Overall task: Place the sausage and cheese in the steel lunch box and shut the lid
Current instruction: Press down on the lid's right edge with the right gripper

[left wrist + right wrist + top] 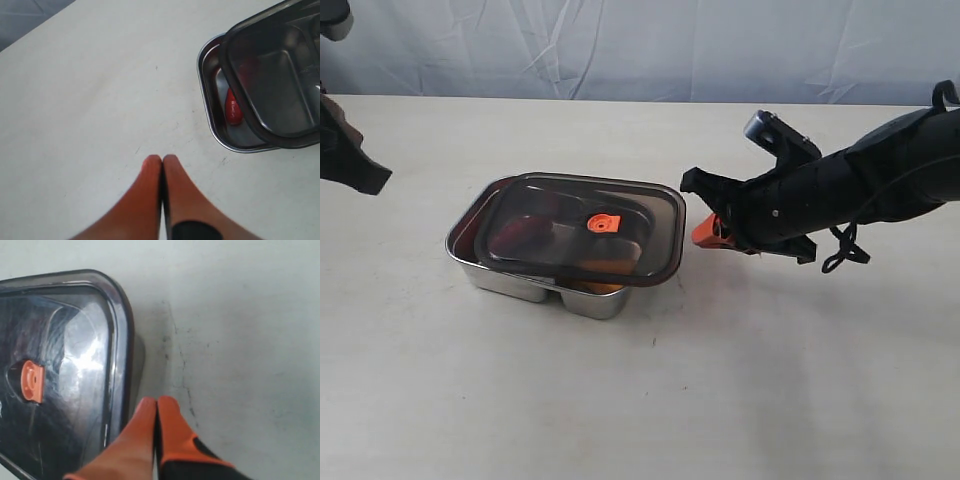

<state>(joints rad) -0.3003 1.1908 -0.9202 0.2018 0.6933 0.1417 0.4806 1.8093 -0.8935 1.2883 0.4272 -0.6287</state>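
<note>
The shiny rectangular steel lunch box (505, 281) stands on the pale tabletop (770, 380); the dark smoky translucent plastic lid (535, 225) lies askew on top of it, shifted toward the right arm's side, so the box's left rim shows bare; a small orange valve tab (603, 224) sits at the lid's middle; the glossy red toy sausage (233, 106) lies inside the box, partly under the lid's edge; an orange-yellow shape, seemingly the cheese (602, 266), shows dimly through the lid; the left claw (161, 161) is clenched and empty, apart from the box; the right claw (156, 402) is clenched too, holding nothing, just beside the lid's edge.
</note>
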